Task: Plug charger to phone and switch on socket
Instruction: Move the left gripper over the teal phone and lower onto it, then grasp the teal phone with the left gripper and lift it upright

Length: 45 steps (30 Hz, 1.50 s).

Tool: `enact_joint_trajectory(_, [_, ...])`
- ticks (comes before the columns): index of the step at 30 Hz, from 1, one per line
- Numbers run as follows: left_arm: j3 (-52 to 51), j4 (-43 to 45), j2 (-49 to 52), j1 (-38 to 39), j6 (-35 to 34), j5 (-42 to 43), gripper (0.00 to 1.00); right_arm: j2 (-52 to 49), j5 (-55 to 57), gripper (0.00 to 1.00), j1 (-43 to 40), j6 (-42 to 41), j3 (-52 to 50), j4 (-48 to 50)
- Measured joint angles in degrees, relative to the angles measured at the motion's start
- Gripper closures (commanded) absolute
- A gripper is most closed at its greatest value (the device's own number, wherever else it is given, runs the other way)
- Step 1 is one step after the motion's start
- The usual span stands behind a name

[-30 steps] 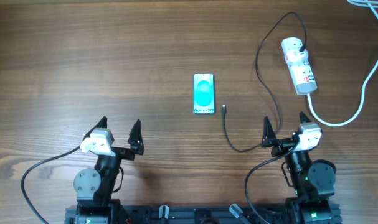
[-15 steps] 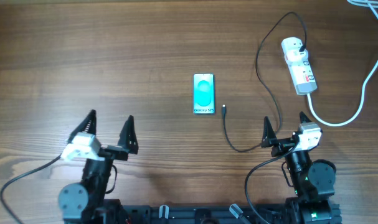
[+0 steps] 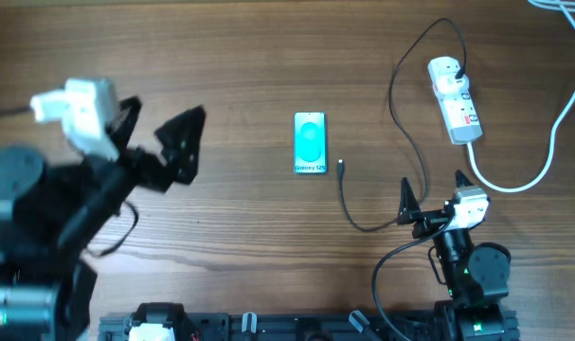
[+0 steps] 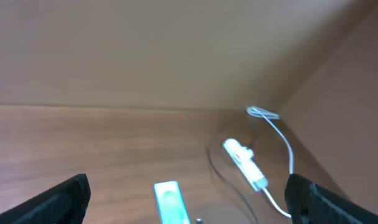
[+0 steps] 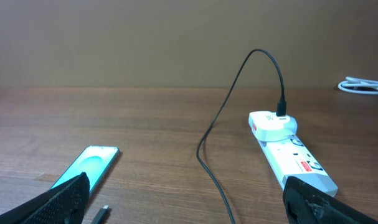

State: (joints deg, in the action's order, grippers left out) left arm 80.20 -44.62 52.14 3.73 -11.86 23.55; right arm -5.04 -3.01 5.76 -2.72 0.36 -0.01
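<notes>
The phone (image 3: 310, 143) lies flat mid-table, cyan screen up; it also shows in the left wrist view (image 4: 170, 201) and right wrist view (image 5: 89, 164). The charger's thin black cable (image 3: 397, 114) runs from a white adapter (image 3: 445, 69) on the socket (image 3: 456, 102) to a small plug tip (image 3: 341, 168) beside the phone's lower right corner. The socket also shows in the right wrist view (image 5: 292, 159). My left gripper (image 3: 159, 133) is open and empty, raised high left of the phone. My right gripper (image 3: 431, 194) is open and empty near the cable's loop.
A thick white cord (image 3: 543, 142) curves from the socket toward the table's right edge and back corner. A coil of it shows in the right wrist view (image 5: 366, 86). The wood table (image 3: 221, 76) spreads around.
My left arm has risen and swung up and left, toward the camera, gripper still open. The right arm, phone and cable have not moved.
</notes>
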Motion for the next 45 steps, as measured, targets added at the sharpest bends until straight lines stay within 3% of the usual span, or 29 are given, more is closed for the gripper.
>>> enact_joint_trajectory(3, [4.5,-0.6,8.3,10.0,-0.8,-2.3,0.0,0.0,0.0,0.0,0.0,0.0,0.0,0.0])
enact_joint_trajectory(8, [5.4,1.8,23.0,32.7,-2.3,-25.2,0.0,0.0,0.0,0.0,0.0,0.0,0.0,0.0])
enact_joint_trajectory(11, [5.5,4.8,34.1,39.3,-2.2,-33.7,0.0,0.0,0.0,0.0,0.0,0.0,0.0,0.0])
enact_joint_trajectory(16, [5.5,8.9,45.7,39.9,-2.5,-36.0,0.0,0.0,0.0,0.0,0.0,0.0,0.0,0.0])
enact_joint_trajectory(20, [5.6,14.0,51.5,37.2,-8.9,-36.2,0.0,0.0,0.0,0.0,0.0,0.0,0.0,0.0])
enact_joint_trajectory(26, [5.6,12.1,61.5,33.4,-11.9,-34.4,0.0,0.0,0.0,0.0,0.0,0.0,0.0,0.0])
enact_joint_trajectory(37, [5.9,12.7,71.4,33.0,-16.0,-32.1,0.0,0.0,0.0,0.0,0.0,0.0,0.0,0.0])
enact_joint_trajectory(38, [6.2,12.9,71.6,33.0,-16.2,-32.1,0.04,0.0,0.0,0.01,0.0,0.0,0.0,0.0])
enact_joint_trajectory(39, [6.3,13.0,71.8,33.0,-16.4,-32.1,0.18,0.0,0.0,0.0,0.0,0.0,0.0,0.0])
enact_joint_trajectory(40, [6.5,13.0,71.9,33.0,-16.8,-32.1,0.25,0.0,0.0,0.0,0.0,0.0,0.0,0.0])
enact_joint_trajectory(41, [6.7,13.0,72.0,33.0,-17.0,-31.6,0.26,0.0,0.0,0.0,0.0,0.0,0.0,0.0])
enact_joint_trajectory(45, [7.8,10.1,72.1,32.7,-17.6,-28.1,0.13,0.0,0.0,0.0,0.0,0.0,0.0,0.0])
